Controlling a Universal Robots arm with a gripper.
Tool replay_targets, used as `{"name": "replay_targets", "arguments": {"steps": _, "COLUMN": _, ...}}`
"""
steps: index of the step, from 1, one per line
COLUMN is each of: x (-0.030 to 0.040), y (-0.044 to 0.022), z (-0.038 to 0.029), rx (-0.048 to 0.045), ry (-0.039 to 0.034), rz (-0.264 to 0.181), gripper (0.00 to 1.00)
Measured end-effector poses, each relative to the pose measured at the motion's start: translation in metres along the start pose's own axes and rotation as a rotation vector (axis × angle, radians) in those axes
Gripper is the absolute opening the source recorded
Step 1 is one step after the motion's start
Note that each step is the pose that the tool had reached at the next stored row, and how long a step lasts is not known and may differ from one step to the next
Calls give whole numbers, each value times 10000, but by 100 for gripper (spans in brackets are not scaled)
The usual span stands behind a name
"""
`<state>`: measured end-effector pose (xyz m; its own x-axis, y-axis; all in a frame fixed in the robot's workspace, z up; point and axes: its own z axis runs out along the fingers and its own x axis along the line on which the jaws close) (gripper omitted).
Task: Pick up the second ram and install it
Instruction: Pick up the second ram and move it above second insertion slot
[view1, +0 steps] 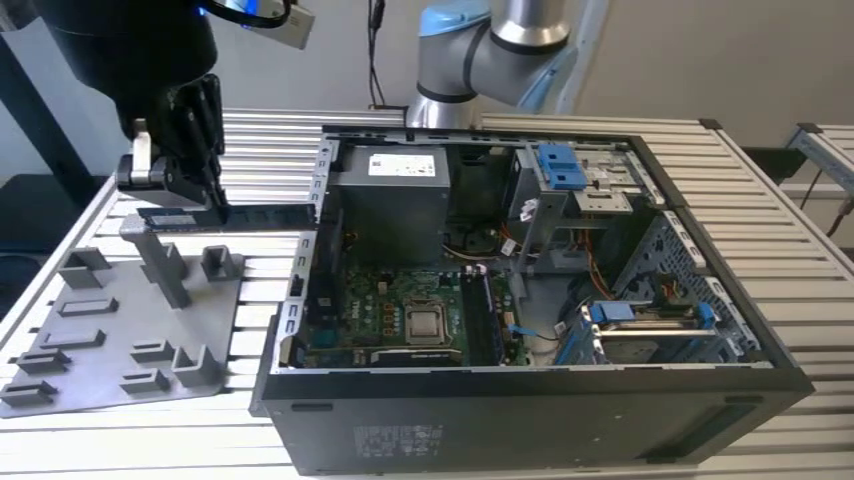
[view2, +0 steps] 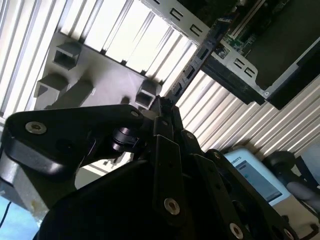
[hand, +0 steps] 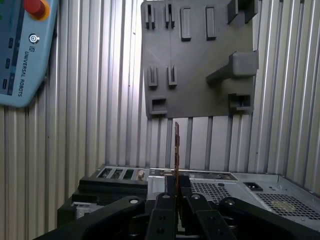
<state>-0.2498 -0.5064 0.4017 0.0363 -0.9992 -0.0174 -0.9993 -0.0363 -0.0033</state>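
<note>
The second ram (view1: 254, 216) is a thin dark stick held level above the grey tray (view1: 80, 350), at the exterior view's left. My gripper (view1: 180, 205) is shut on it near its middle, and one end reaches towards the wall of the open computer case (view1: 534, 400). The second wrist view has the second ram (view2: 192, 65) running from the gripper (view2: 162, 107) towards the case edge. Edge-on in the first wrist view, the second ram (hand: 176, 145) rises from between the fingers (hand: 167, 200), with the tray (hand: 195, 90) behind it.
The motherboard (view1: 400, 300) lies inside the case, with memory slots (view1: 487, 315) beside the CPU socket (view1: 427, 322). An upright grey post (view1: 163, 265) stands on the tray just below the gripper. A teach pendant (hand: 20, 50) lies on the slatted table (hand: 100, 125).
</note>
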Motion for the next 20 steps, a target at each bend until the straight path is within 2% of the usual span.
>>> {"name": "replay_targets", "arguments": {"steps": 20, "x": 22, "y": -599, "z": 2, "rx": 1, "ry": -1, "rz": 1, "gripper": 14}}
